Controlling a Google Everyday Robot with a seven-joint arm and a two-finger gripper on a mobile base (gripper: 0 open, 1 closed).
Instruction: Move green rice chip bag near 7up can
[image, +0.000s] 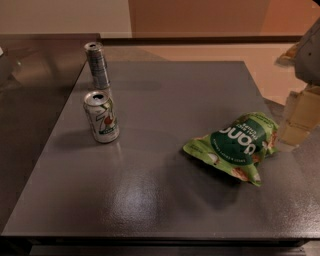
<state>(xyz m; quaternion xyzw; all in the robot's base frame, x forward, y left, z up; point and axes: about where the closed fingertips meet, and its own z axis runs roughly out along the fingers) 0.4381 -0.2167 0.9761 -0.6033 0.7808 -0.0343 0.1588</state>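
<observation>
From my seat the job looks barely begun. The chip bag (239, 144) lies flat on the dark table (165, 95), at about four o'clock from the table's middle, with its round dark-green label facing up and its crinkled edges resting on the surface. The 7up can (102, 117) stands upright over at roughly nine o'clock, well apart from the bag, with a broad stretch of tabletop between the two. A slimmer silver can (97, 65) stands just behind it, toward eleven o'clock, close to the far left corner. The gripper (300, 117) hangs at three o'clock, off the table's right edge and just beyond the bag; nothing is in its hold that I can see, and it is spread wide open. So I judge that nothing counts as done yet. I have to bring the gripper over the bag, take hold of it, carry it toward nine o'clock and set it down beside the 7up can. On the way in I would steer wide of both cans, as a nudge could tip either one.
</observation>
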